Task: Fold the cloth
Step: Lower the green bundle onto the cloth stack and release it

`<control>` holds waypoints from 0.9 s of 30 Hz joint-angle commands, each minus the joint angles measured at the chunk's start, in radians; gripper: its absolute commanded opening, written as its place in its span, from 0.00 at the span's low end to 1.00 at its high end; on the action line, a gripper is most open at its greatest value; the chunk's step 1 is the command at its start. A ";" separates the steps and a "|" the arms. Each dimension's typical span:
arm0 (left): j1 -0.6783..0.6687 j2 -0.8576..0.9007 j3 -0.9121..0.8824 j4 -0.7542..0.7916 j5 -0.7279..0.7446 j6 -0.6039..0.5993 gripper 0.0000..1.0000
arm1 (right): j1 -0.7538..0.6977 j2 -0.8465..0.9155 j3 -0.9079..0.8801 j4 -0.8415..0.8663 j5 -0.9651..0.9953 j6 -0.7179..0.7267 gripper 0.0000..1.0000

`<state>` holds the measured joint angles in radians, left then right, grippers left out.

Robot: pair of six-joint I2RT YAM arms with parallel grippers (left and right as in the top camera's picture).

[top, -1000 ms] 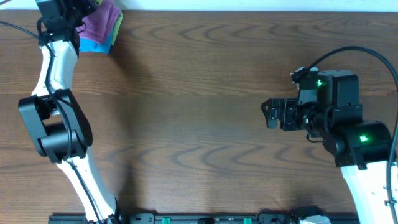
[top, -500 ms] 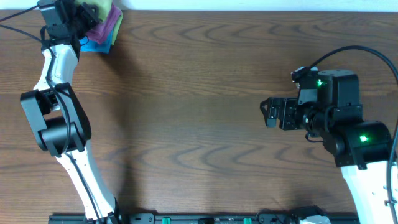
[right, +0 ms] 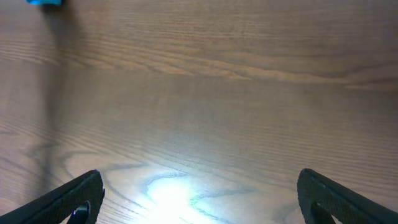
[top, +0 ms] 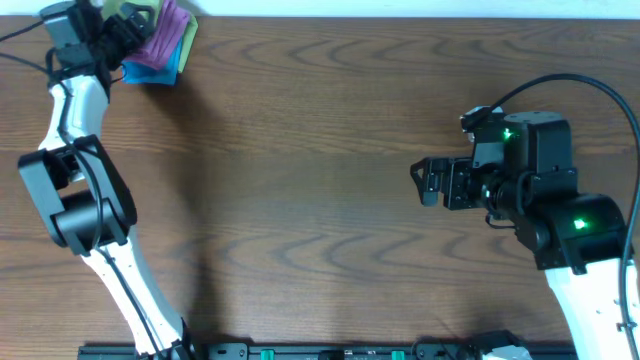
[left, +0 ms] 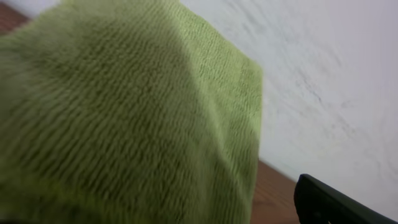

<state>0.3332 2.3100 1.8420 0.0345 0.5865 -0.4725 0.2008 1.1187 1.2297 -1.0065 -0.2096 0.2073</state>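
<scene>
1. Left arm (top: 75, 105): white links and black joints. It runs along the left edge of the table (top: 300, 140), from the near side up to the far-left corner.
2. Left gripper (top: 128, 22): at the table's far-left corner, in among a heap of cloths. I cannot tell whether its jaws are spread or closed. The left wrist view shows only one dark finger (left: 326, 202) at lower right.
3. Green cloth (top: 125, 8): top of the heap at the table's far-left corner, against the white wall (top: 400, 8). It is ribbed terry and fills most of the left wrist view, close to the lens and blurred. Whether it is gripped cannot be told.
4. Purple cloth (top: 165, 32): same corner, bunched, just right of the left gripper and lying on the blue one.
5. Blue cloth (top: 155, 68): bottom of the heap, flat on the table, with its near edge showing. A sliver of it appears at the top left of the right wrist view.
6. Right gripper (top: 420, 183): over the table's right half, pointing toward the table's middle, well apart from the heap. Its jaws are spread wide with nothing between them. The fingers (right: 74, 198) sit at the lower corners of the right wrist view, with bare wood between.
7. Right arm (top: 560, 220): black wrist with green lights, and a white link leading to the table's near-right corner.
</scene>
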 commanded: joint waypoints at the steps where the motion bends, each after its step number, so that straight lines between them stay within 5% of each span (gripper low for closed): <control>1: 0.021 0.006 0.027 -0.014 0.071 -0.008 0.95 | 0.010 -0.006 0.014 0.009 -0.008 0.024 0.99; 27: 0.052 -0.036 0.027 -0.199 0.163 0.009 0.95 | 0.010 -0.006 0.014 0.030 -0.008 0.024 0.99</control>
<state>0.3649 2.3100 1.8427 -0.1581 0.7341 -0.4744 0.2012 1.1187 1.2297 -0.9752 -0.2096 0.2199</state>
